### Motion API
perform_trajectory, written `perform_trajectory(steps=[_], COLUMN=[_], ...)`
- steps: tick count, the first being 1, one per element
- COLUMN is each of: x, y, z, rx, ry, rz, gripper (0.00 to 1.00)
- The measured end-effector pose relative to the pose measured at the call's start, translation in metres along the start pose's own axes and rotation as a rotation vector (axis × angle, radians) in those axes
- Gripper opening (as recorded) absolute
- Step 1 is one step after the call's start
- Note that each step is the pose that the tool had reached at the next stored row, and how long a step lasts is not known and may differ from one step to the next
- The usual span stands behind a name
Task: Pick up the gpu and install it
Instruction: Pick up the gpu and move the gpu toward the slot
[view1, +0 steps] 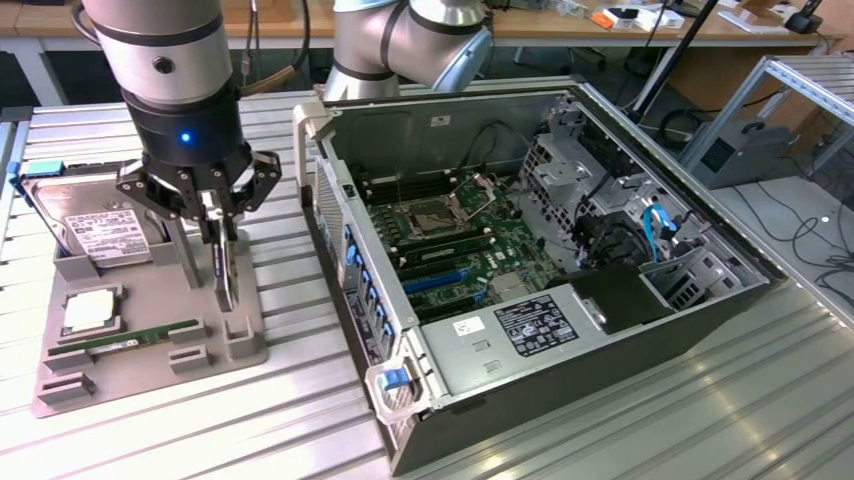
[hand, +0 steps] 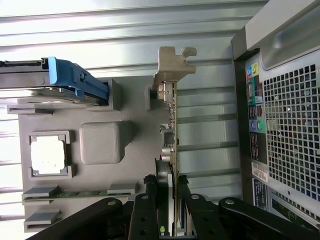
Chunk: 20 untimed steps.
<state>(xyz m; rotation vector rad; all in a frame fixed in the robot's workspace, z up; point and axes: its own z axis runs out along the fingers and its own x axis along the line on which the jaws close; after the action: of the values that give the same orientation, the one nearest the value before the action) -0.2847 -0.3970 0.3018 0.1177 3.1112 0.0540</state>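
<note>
Exterior view, starting from its left: I see the grey parts fixture (view1: 140, 378) lying on the ribbed metal surface (view1: 296, 430). A hard drive (view1: 96, 228) stands at the fixture's far end. A CPU (view1: 88, 312) sits in a square pocket, and a green RAM stick (view1: 127, 341) lies in a slot nearer the camera.

On the side of the fixture nearest the case, the gpu (view1: 228, 293) stands edge-on. The end effector (view1: 220, 265) hangs straight down over it from the arm, with one finger down each face of the card. In the wrist view the fingers (hand: 151, 210) are pressed against those two faces, pinching the gpu. The card's pale metal bracket (hand: 172, 65) sits at the end well apart from them. I cannot tell whether the card's lower edge is clear of its holder.

Towards the exterior view's right, just beside the fixture, the open computer case (view1: 427, 125) lies on its side with its motherboard (view1: 461, 235) exposed.
</note>
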Motion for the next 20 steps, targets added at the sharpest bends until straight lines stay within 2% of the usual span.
perform_trajectory(steps=[20], x=[-0.0001], y=[0.0002], z=[-0.0049], rx=[-0.0005], ry=[0.0000], rz=[0.000], gripper=[0.27])
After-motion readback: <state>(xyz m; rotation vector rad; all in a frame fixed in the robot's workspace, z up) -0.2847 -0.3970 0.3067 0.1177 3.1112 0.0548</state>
